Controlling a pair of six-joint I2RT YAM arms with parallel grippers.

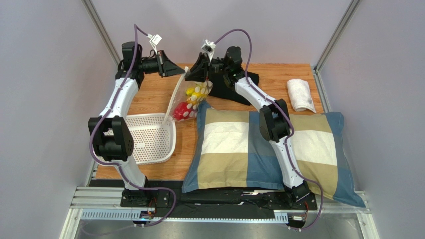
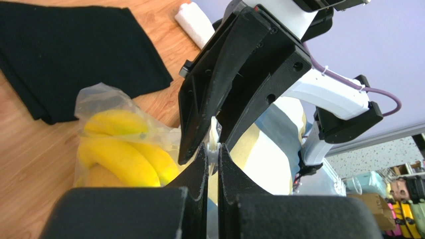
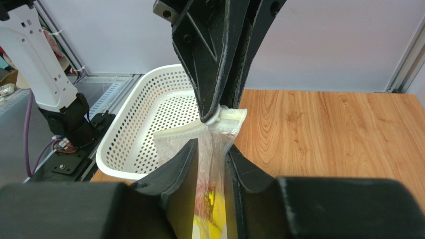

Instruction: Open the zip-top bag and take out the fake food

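- Zip-top bag [image 1: 192, 102] hangs between the two grippers, over the far middle of the counter [image 1: 269, 79]. It is between the white tray [image 1: 149, 142] and the black cloth [image 1: 234, 89].
- The left gripper [image 2: 213, 149] is closed tight on the thin top edge of the bag.
- The right gripper [image 3: 212, 149] has its fingers a little apart. The bag's plastic runs between them, and I cannot tell if they pinch it.
- The fake food [image 1: 192, 94] is all inside the bag. I can see yellow bananas [image 2: 119, 154] and something red [image 1: 182, 110] through the plastic.
- I cannot tell if the zip at the top is open yet. It looks like the pulling-apart step is going on now.
- Left to do, I think: get the top wide open, then take out each toy food.
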